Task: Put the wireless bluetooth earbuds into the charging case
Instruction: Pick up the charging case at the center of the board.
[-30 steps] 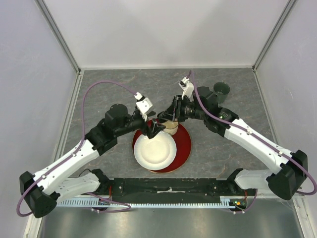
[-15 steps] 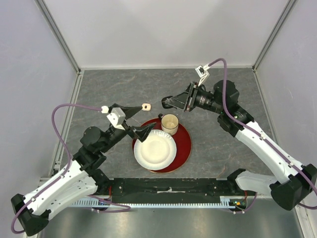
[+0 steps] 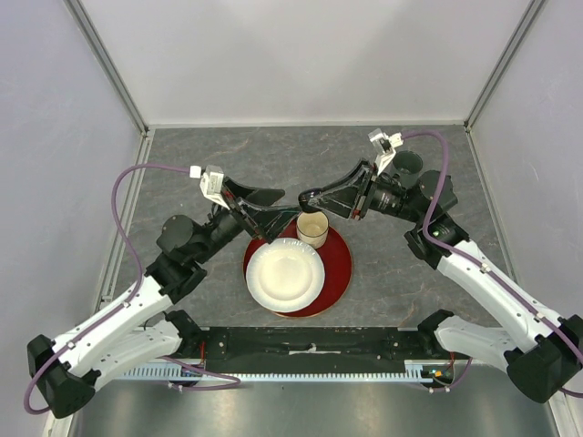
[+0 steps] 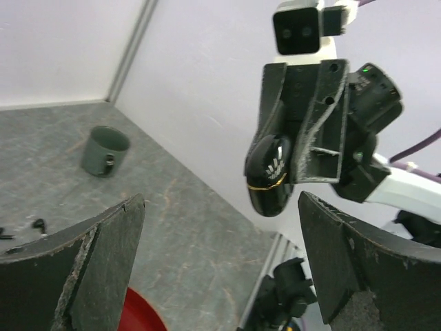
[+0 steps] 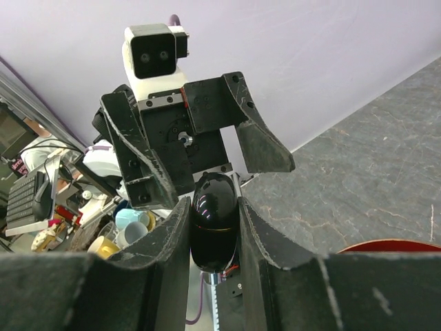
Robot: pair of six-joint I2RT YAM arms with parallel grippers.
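Note:
My right gripper (image 5: 213, 238) is shut on a glossy black oval charging case (image 5: 214, 215) with a thin gold seam, held in the air above the paper cup (image 3: 312, 228). The case also shows in the top view (image 3: 310, 197) and the left wrist view (image 4: 269, 176). My left gripper (image 3: 279, 204) is open and empty, facing the case at close range with its jaws wide apart (image 4: 220, 269). Two tiny dark pieces (image 4: 38, 224) lie on the table left of a green cup (image 4: 105, 150); they may be black earbuds. No white earbuds are in view.
A red round tray (image 3: 339, 266) carries a white paper plate (image 3: 284, 275) and the paper cup. The green cup (image 3: 407, 165) stands at the back right behind my right arm. White walls enclose the grey table (image 3: 200, 164).
Both grippers have risen from the cup and plate. The left gripper swung out left, then back, and now faces the case. The right gripper stays shut on the case.

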